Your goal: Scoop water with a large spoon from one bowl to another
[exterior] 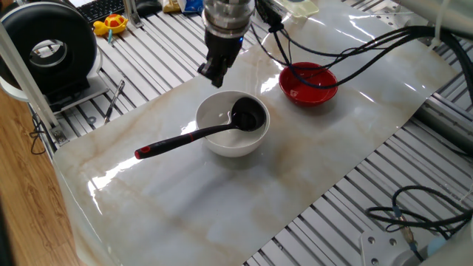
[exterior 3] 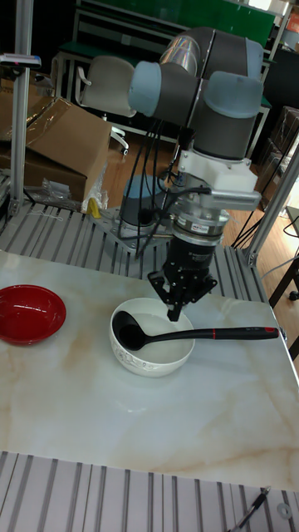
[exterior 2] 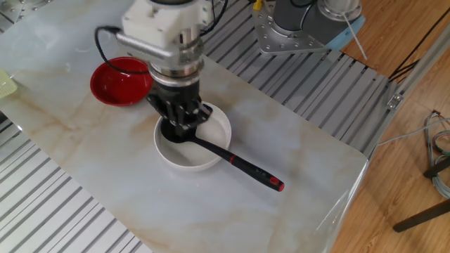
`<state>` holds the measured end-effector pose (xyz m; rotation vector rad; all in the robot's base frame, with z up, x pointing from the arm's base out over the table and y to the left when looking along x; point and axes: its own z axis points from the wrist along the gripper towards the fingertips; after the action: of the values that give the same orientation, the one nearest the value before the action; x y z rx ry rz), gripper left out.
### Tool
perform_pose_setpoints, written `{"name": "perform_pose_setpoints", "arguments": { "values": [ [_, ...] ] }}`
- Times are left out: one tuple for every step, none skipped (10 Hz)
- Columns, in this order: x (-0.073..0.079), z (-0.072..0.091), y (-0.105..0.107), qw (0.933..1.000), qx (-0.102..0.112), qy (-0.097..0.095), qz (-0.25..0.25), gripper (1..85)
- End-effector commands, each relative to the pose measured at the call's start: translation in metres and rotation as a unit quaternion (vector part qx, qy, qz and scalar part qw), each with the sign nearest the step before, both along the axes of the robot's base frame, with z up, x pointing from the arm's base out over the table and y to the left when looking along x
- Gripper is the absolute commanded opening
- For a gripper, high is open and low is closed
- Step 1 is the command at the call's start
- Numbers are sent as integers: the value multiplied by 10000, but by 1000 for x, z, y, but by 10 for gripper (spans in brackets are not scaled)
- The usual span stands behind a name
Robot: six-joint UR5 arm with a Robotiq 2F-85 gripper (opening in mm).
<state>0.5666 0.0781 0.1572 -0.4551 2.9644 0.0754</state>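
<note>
The white bowl (exterior: 222,140) (exterior 2: 219,125) (exterior 3: 158,356) stands mid-table with the large spoon, a black ladle, lying in it. Its scoop (exterior: 248,116) (exterior 3: 129,331) rests inside the bowl. The long handle (exterior: 181,138) (exterior 2: 246,167) (exterior 3: 228,334) sticks out over the rim to a red tip. The small red bowl (exterior: 308,84) (exterior 2: 118,81) (exterior 3: 29,312) sits apart beside it. My gripper (exterior: 213,74) (exterior 2: 183,125) (exterior 3: 174,313) hangs just above the white bowl's rim near the handle, its fingers together and holding nothing. I cannot make out the water.
A black round device (exterior: 52,48) and a yellow toy (exterior: 111,24) sit off the marble sheet on the slatted table. Cables (exterior: 355,52) trail past the red bowl. The sheet's edge (exterior 2: 351,190) lies beyond the ladle's red tip.
</note>
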Motion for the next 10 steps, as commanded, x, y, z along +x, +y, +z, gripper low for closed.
{"name": "perform_pose_setpoints", "arguments": {
  "values": [
    [-18, -2, 25, 9980, -123, 174, 594, 147],
    [-19, 4, 6, 9933, -501, 244, 1015, 147],
    [-15, 6, -4, 9874, -710, 187, 1403, 147],
    [-14, 6, 2, 9847, -624, 144, 1622, 207],
    [-7, 7, 3, 9809, -651, -1, 1834, 233],
    [-6, 7, 6, 9803, -614, -26, 1878, 233],
    [-3, 7, 11, 9799, -534, -106, 1919, 237],
    [-3, 6, 21, 9791, -392, -132, 1992, 303],
    [-12, 6, 28, 9761, -408, -53, 2132, 327],
    [-19, 6, 30, 9729, -486, 10, 2262, 327]
  ]
}}
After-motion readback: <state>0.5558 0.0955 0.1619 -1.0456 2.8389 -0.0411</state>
